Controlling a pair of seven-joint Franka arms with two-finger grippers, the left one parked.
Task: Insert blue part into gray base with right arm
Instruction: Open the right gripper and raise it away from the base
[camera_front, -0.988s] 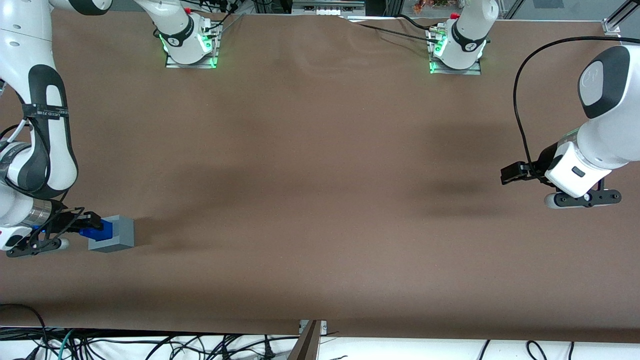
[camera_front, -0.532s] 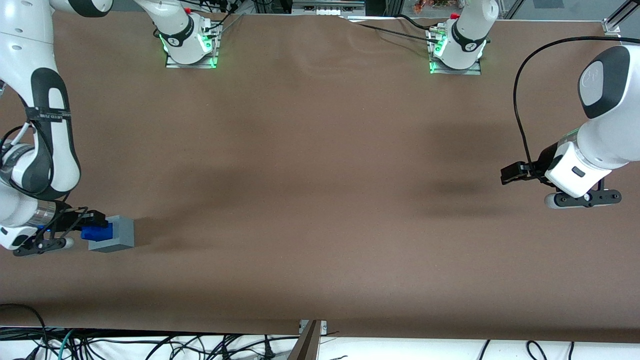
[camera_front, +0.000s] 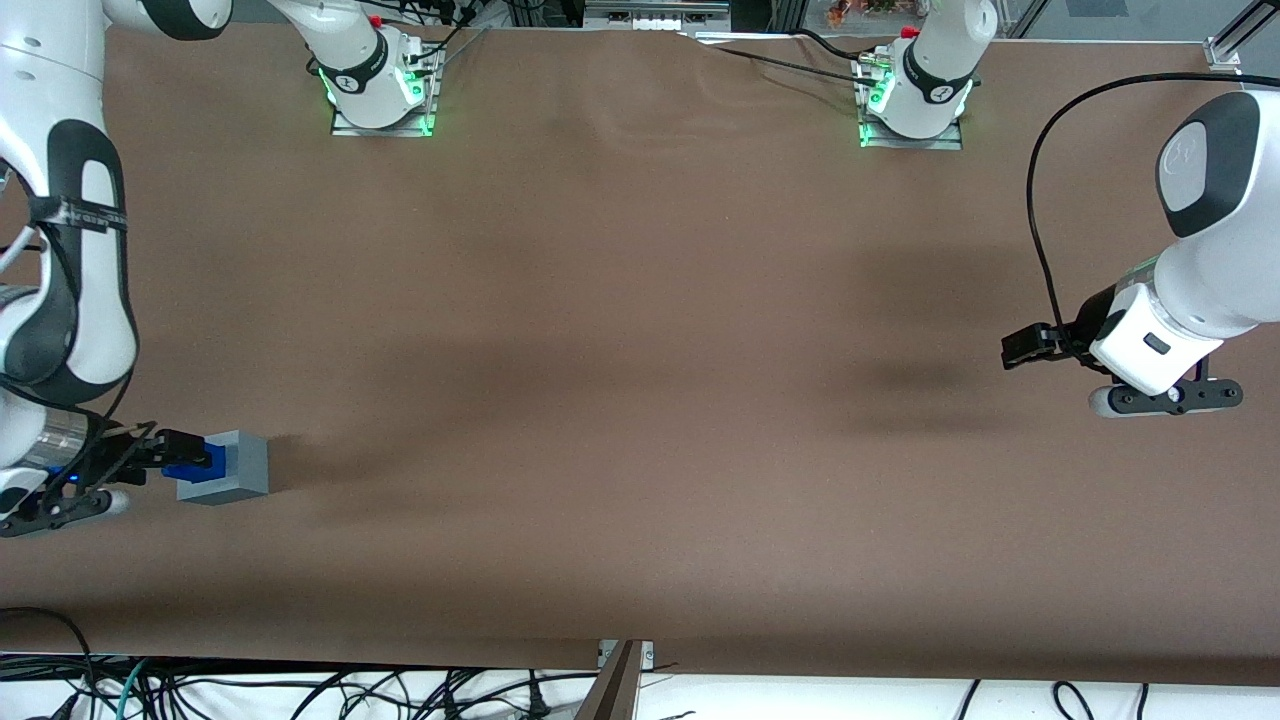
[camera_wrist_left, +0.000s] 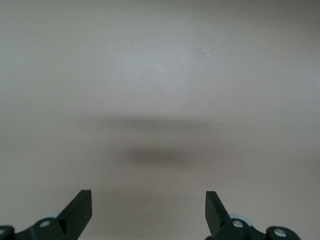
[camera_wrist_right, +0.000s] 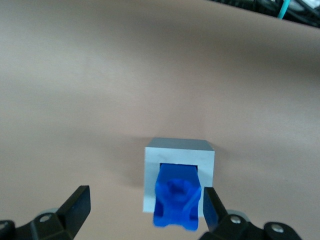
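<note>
Brown paper covers the whole table (camera_front: 640, 400), with cables trailing along its near edge. Your working set sits far toward the working arm's end, at about eight o'clock from table centre in the front view.

- The gray base (camera_front: 240, 470) stands flat on the paper, recess up. From the wrist camera the gray base (camera_wrist_right: 180, 172) shows its square opening squarely, which suggests you have the wrist lined up over it on purpose.
- The blue part (camera_front: 205, 462) sits in that recess. In the wrist view the blue part (camera_wrist_right: 176, 202) fills most of the opening and overhangs the rim at six o'clock — it looks seated but perhaps not fully down; I cannot tell the depth.
- The gripper (camera_front: 160, 450) of the right arm (camera_front: 70, 300) hangs just above the base, at nine o'clock from it in the front view. In the wrist view its fingers (camera_wrist_right: 77, 205) are spread wide, one just beside the blue part and the other well apart — nothing is held.

Judgement: insertion looks done or nearly so. The wide spread reads as a release, leaving the part to sit free. Watch the finger nearest the blue part; a sideways drag could tip it out.
</note>
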